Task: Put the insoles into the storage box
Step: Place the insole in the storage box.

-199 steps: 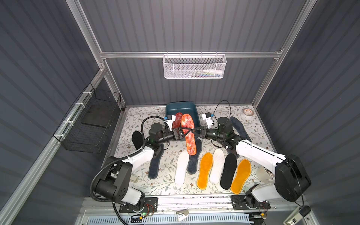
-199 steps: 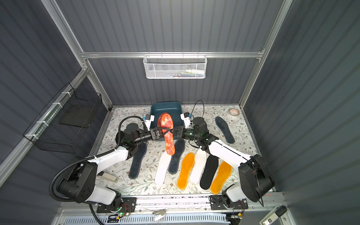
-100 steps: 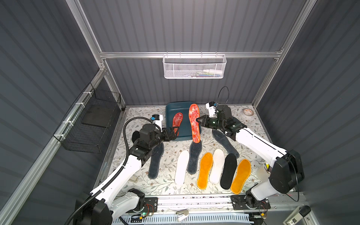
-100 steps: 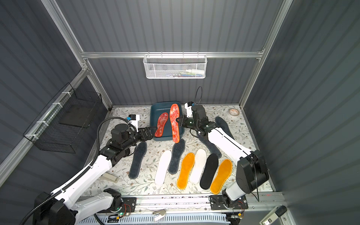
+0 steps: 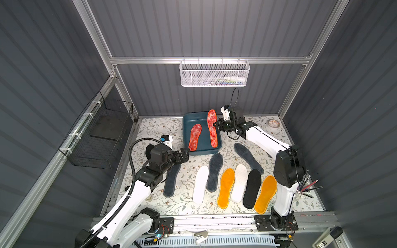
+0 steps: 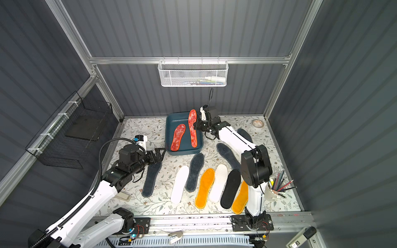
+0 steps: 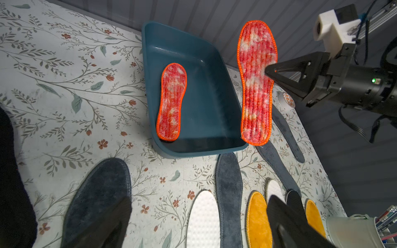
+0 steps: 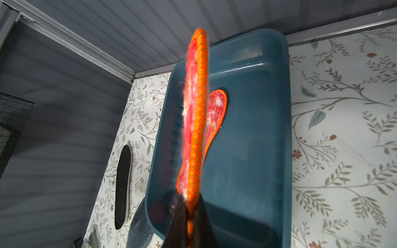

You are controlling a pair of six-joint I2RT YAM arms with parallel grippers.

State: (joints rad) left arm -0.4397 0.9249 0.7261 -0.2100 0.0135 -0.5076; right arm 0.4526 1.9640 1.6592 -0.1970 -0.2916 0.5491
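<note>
Aloft, mottled insole (image 5: 212,131) in right gripper (image 5: 216,125).

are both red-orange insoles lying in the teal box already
No: one red-orange insole lies in the storage box, while the second insole hangs pinched in the right gripper above it.

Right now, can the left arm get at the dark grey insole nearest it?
Probably yes: the left tool is open and empty, and the dark grey insole lies flat close by, uncovered.

The left arm (image 5: 133,197), lower left, has jaws spread wide; the right arm (image 5: 264,139) reaches upper centre, jaws clamped.
</note>
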